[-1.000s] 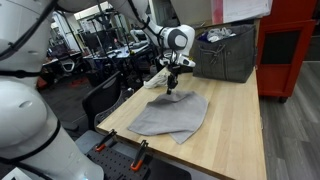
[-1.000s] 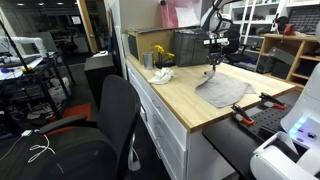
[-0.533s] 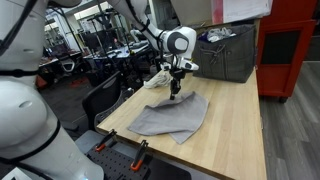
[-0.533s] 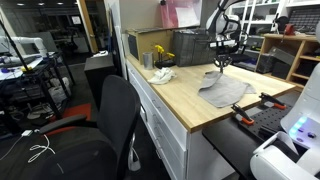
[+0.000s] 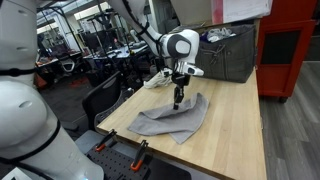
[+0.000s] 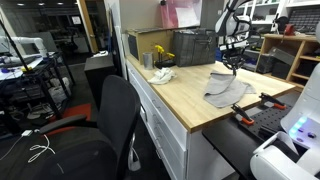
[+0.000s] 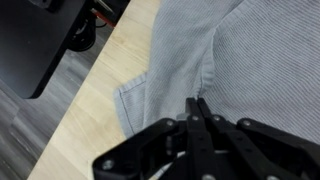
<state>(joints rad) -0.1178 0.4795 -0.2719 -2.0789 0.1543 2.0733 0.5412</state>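
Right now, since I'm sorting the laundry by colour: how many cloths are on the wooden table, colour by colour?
Grey: 1, the grey cloth, pinched by the gripper with one edge raised.
White: 1, the crumpled white cloth, lying apart from it.
Total: 2.

I see the grey cloth point(image 5: 168, 120) pinched at one edge between my gripper point(image 5: 177, 101) fingers, the rest draping crumpled just below it.
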